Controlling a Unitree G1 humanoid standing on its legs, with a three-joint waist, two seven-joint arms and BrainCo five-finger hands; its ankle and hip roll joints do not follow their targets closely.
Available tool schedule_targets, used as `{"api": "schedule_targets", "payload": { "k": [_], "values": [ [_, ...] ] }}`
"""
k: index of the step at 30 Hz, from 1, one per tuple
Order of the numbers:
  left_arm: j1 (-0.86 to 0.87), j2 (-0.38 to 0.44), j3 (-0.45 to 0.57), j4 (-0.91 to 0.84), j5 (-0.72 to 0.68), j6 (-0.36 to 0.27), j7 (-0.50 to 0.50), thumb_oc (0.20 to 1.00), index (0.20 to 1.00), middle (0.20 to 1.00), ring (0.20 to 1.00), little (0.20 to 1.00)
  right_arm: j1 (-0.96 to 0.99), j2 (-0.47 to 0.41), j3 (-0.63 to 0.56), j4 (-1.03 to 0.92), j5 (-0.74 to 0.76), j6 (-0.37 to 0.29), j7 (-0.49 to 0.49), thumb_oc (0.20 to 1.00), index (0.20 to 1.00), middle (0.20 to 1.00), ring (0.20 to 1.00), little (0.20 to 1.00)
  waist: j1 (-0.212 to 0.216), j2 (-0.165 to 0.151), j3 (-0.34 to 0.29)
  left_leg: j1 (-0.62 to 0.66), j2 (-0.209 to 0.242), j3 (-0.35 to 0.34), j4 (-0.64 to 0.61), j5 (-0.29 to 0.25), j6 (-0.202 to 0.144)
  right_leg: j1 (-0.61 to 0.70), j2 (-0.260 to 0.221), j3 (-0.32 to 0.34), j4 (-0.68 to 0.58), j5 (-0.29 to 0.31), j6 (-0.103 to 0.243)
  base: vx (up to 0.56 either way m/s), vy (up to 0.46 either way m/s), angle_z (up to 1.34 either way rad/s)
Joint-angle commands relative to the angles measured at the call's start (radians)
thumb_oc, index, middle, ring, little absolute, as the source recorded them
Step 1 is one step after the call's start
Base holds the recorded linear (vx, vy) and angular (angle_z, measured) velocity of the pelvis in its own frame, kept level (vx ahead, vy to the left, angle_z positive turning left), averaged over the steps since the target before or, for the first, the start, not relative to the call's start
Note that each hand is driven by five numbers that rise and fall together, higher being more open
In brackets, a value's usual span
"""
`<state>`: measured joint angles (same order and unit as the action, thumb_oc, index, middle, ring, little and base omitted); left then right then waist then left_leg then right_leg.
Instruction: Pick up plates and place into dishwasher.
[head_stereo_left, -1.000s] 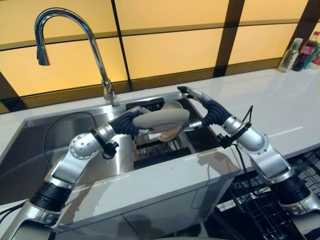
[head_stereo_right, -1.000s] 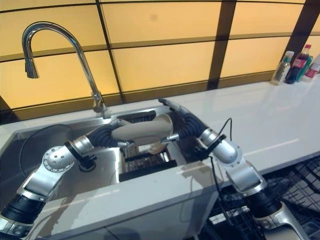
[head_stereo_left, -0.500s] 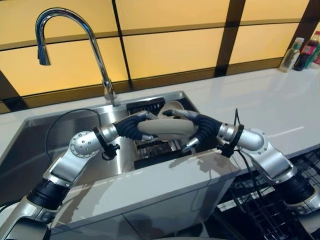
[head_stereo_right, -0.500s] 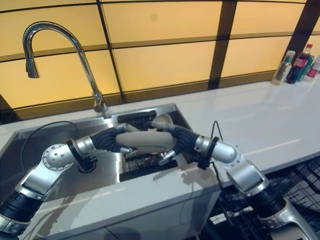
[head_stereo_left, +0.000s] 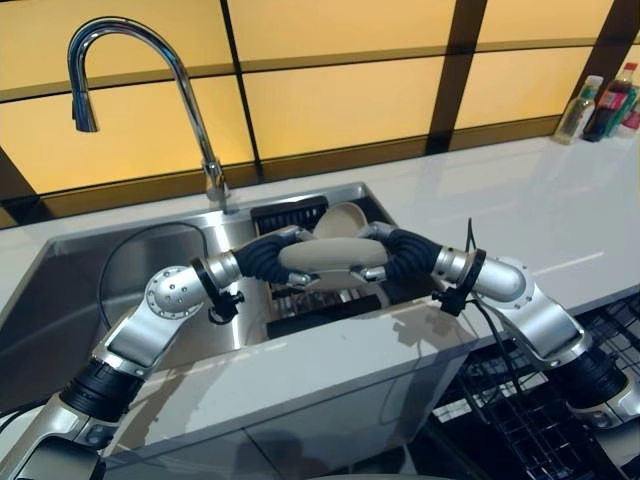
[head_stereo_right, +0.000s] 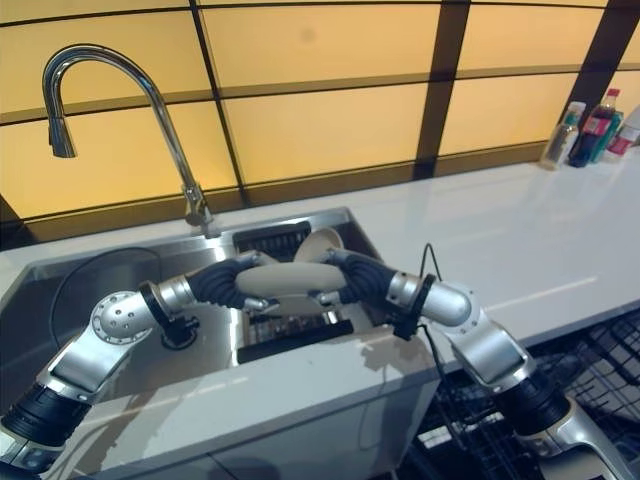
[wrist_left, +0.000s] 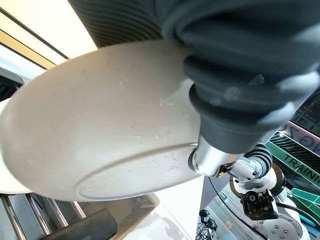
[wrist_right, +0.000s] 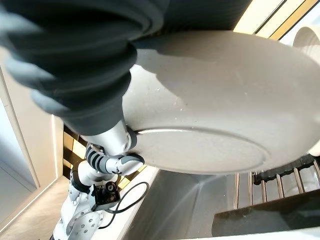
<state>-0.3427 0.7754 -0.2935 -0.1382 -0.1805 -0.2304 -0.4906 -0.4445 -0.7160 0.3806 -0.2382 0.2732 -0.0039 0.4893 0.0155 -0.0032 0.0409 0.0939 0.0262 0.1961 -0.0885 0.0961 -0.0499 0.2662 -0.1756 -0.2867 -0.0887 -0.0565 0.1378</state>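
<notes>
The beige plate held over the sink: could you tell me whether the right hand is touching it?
Touching: the left eye view shows the right hand closed on the plate, opposite the left hand.

Wall (head_stereo_left: 340, 100): we note amber panels, dark strips | worktop (head_stereo_left: 560, 210): white | bottles (head_stereo_left: 605, 100): 2 o'clock

Under the fingers: the plate (head_stereo_left: 333, 254) spans between left hand (head_stereo_left: 268, 257) and right hand (head_stereo_left: 400, 254), over the dark rack (head_stereo_left: 300, 290) in the sink (head_stereo_left: 120, 290), blocking a straight drop.
Behind the fingers: a second plate (head_stereo_left: 342, 217) stands in the rack, close.
Left of the fingers: bare sink basin, open room.
Back left: the faucet (head_stereo_left: 205, 150) rises tall.
Right of the fingers: the white desk (head_stereo_left: 520, 210) lies open; bottles (head_stereo_left: 600, 105) far off at the corner.
</notes>
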Motion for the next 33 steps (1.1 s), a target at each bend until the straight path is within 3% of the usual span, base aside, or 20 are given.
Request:
{"api": "schedule_targets", "payload": {
  "k": [1,8,11,12,13,14,21,33],
  "values": [
    [-0.066,-0.044,0.055,0.027,-0.054,-0.065,0.056,0.200,0.200,0.200,0.200,0.200,-0.004,0.051,-0.029,-0.019,0.008,-0.037,-0.036,0.200,0.200,0.200,0.200,0.200,0.026,0.001,-0.053,0.074,0.023,0.006,0.004,-0.160,0.019,-0.112,0.022,0.024,0.001,0.044,-0.009,0.00,0.000,0.00],
    [-0.062,-0.047,0.065,0.036,-0.059,-0.071,0.056,0.200,0.200,0.200,0.200,0.200,0.007,0.049,-0.045,-0.019,-0.024,-0.036,-0.042,0.200,0.200,0.200,0.200,0.200,0.019,0.005,-0.053,0.076,0.023,0.012,0.005,-0.159,0.019,-0.113,0.023,0.028,0.001,0.045,-0.011,0.00,0.000,0.00],
    [-0.058,-0.053,0.071,0.034,-0.068,-0.041,0.083,0.200,0.200,0.200,0.200,0.200,0.006,0.051,-0.049,-0.019,-0.052,-0.039,-0.066,0.200,0.200,0.200,0.200,0.200,0.018,0.005,-0.054,0.077,0.023,0.013,0.004,-0.159,0.018,-0.113,0.024,0.029,0.001,0.045,-0.011,0.00,0.000,0.00],
    [-0.055,-0.057,0.076,0.033,-0.075,-0.026,0.097,0.288,0.288,0.288,0.288,0.288,0.006,0.052,-0.053,-0.017,-0.060,-0.042,-0.074,0.200,0.200,0.200,0.200,0.200,0.018,0.005,-0.054,0.078,0.024,0.013,0.003,-0.160,0.018,-0.113,0.025,0.029,0.001,0.045,-0.011,-0.03,-0.001,-0.01],
    [-0.050,-0.069,0.083,0.038,-0.080,-0.013,0.110,0.903,0.903,0.903,0.903,0.903,0.007,0.055,-0.060,-0.015,-0.068,-0.047,-0.087,0.200,0.200,0.200,0.200,0.200,0.018,0.005,-0.053,0.079,0.024,0.013,0.002,-0.160,0.018,-0.113,0.026,0.028,0.001,0.045,-0.012,-0.04,-0.003,-0.01],
    [-0.044,-0.078,0.087,0.039,-0.079,-0.007,0.123,1.000,1.000,1.000,1.000,1.000,0.011,0.058,-0.067,-0.015,-0.077,-0.051,-0.099,0.200,0.200,0.200,0.200,0.200,0.018,0.004,-0.053,0.079,0.024,0.013,0.002,-0.160,0.017,-0.113,0.026,0.027,0.001,0.044,-0.012,-0.04,-0.005,-0.01],
    [0.004,-0.125,0.133,0.033,-0.106,0.007,0.165,1.000,1.000,1.000,1.000,1.000,0.026,0.061,-0.135,-0.013,-0.179,-0.077,-0.206,0.200,0.200,0.200,0.200,0.200,0.018,0.002,-0.055,0.075,0.026,0.014,0.004,-0.161,0.017,-0.118,0.028,0.029,0.001,0.043,-0.013,-0.04,-0.008,-0.01],
    [0.037,-0.151,0.221,0.037,-0.202,0.032,0.206,1.000,1.000,1.000,1.000,1.000,0.023,-0.009,-0.321,-0.007,-0.276,-0.092,-0.387,0.200,0.200,0.200,0.200,0.200,-0.013,-0.002,-0.056,0.080,0.026,0.032,0.008,-0.174,0.017,-0.140,0.037,0.066,0.001,0.050,-0.010,-0.04,-0.017,-0.10]
  ]
}}
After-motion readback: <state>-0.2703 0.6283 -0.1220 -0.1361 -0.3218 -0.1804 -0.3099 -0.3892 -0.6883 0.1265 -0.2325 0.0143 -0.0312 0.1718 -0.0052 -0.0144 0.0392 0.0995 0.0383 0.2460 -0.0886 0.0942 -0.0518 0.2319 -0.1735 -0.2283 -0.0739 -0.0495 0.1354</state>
